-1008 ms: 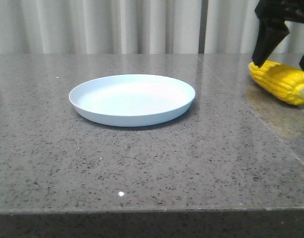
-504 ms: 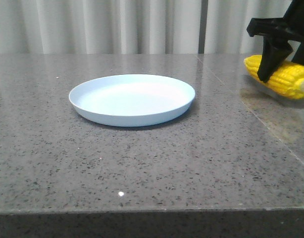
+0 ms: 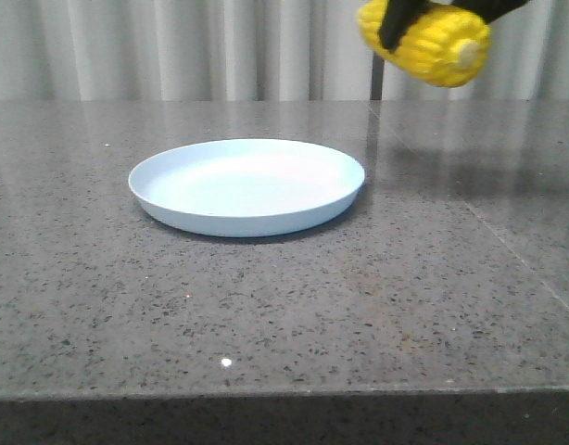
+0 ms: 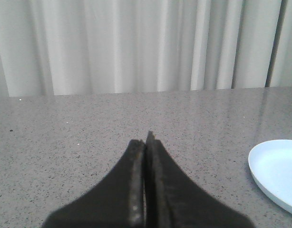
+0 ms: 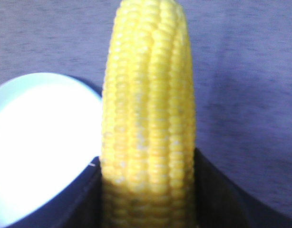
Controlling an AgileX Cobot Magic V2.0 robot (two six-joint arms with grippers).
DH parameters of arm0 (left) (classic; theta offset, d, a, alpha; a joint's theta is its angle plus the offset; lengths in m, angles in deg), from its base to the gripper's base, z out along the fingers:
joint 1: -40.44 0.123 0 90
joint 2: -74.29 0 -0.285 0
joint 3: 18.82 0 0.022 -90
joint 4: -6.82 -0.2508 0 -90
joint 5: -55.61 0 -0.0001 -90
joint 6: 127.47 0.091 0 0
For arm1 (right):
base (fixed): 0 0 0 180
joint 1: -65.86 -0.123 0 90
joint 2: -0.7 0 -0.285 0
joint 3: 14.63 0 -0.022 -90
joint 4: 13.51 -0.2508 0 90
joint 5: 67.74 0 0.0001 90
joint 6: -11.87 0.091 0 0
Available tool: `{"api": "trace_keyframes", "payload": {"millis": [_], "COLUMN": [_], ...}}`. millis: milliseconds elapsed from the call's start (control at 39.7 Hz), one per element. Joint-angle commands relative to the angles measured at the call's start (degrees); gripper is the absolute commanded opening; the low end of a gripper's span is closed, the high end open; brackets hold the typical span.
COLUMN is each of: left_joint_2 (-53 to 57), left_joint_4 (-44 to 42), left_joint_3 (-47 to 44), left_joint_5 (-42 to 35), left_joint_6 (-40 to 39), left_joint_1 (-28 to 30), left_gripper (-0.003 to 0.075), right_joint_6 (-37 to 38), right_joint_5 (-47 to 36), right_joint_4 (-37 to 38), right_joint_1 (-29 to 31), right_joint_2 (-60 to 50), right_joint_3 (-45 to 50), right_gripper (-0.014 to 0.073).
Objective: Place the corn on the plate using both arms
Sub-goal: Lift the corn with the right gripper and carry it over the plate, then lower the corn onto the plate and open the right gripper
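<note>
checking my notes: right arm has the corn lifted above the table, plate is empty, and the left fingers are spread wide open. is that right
One thing is off: the left fingers are pressed shut, empty, high over the table, as the left wrist view shows. The rest holds: the right gripper holds the corn lifted above the table, and the plate is empty.

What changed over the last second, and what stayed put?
The right gripper, shut on the corn, lifted it off the table at the right and carried it up and leftward toward the plate; it now hangs in the air. The plate has not moved and holds nothing.
</note>
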Motion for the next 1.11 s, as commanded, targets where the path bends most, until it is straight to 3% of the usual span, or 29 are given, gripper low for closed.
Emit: {"api": "trace_keyframes", "payload": {"millis": [0,202,580,655,756,857,1083], "left_joint_2": [-0.5,-0.5,-0.5,-0.5,-0.5,-0.5,-0.5], "left_joint_4": [-0.1,-0.1,-0.1,-0.1,-0.1,-0.1,-0.1], "left_joint_3": [1.5,1.5,1.5,1.5,1.5,1.5,1.5], "left_joint_5": [-4.6,-4.6,-4.6,-4.6,-4.6,-4.6,-4.6], "left_joint_6": [0.0,0.0,0.0,0.0,0.0,0.0,0.0], "left_joint_1": [-0.5,-0.5,-0.5,-0.5,-0.5,-0.5,-0.5], "left_gripper": [-0.0020,-0.0020,-0.0020,-0.0020,-0.0020,-0.0020,-0.0020], "right_joint_6": [7.5,17.5,19.3,19.3,19.3,19.3,19.2], "right_joint_5": [-2.3,-5.0,-8.2,-8.3,-8.2,-8.1,-6.5], "right_joint_4": [5.0,7.6,3.0,3.0,2.7,2.3,2.6], "right_joint_1": [-5.9,-12.7,-13.5,-13.5,-13.5,-13.5,-12.6], "right_joint_2": [0.7,6.0,10.0,10.0,10.0,10.0,8.4], "right_joint_3": [-3.2,-4.1,-4.1,-4.1,-4.1,-4.1,-5.1], "right_gripper": [0.0181,0.0182,0.0199,0.0278,0.0484,0.0607,0.0620]}}
